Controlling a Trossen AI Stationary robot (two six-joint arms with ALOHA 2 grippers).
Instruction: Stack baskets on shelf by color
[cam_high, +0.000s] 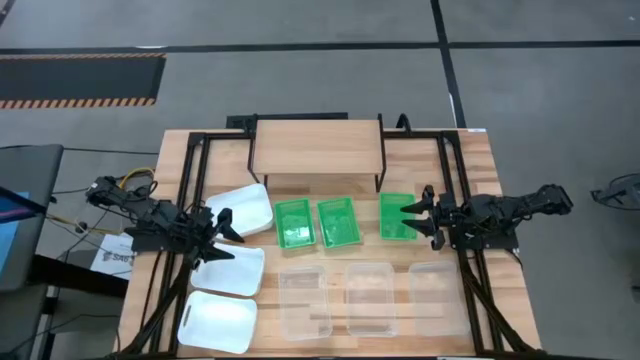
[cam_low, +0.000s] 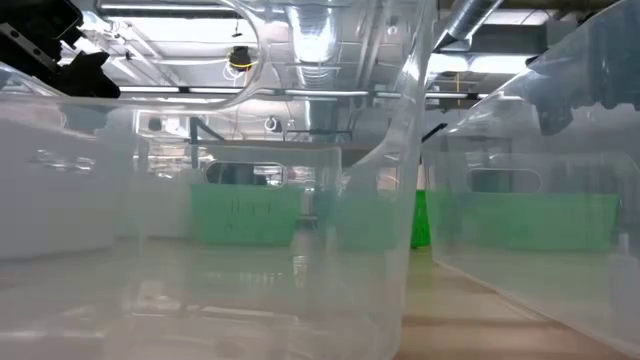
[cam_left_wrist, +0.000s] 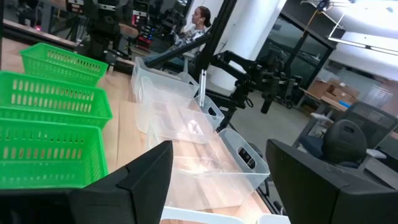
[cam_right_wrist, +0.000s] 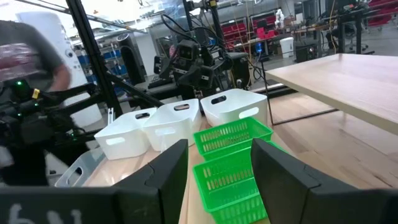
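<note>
Lay in three rows before the shelf (cam_high: 317, 146): green baskets (cam_high: 337, 222) lengthwise toward it, clear baskets (cam_high: 372, 297) nearest the front edge, white baskets (cam_high: 228, 270) angled at left. Hovered with fingers wide: left gripper (cam_high: 226, 237) over white, right gripper (cam_high: 415, 216) over green. Showed a person only in both wrist views.

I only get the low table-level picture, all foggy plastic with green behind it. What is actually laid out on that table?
Observer: Nine baskets: three clear baskets along the front, three green baskets in a middle row, three white baskets in a slanting line on the left.
Operator: Is anything stacked yet?
Observer: No. The shelf at the back has a bare top.
Operator: Where are the arms?
Observer: The left claw, open, is over the white baskets; the right claw, open, is over the rightmost green basket. Neither holds anything.
</note>
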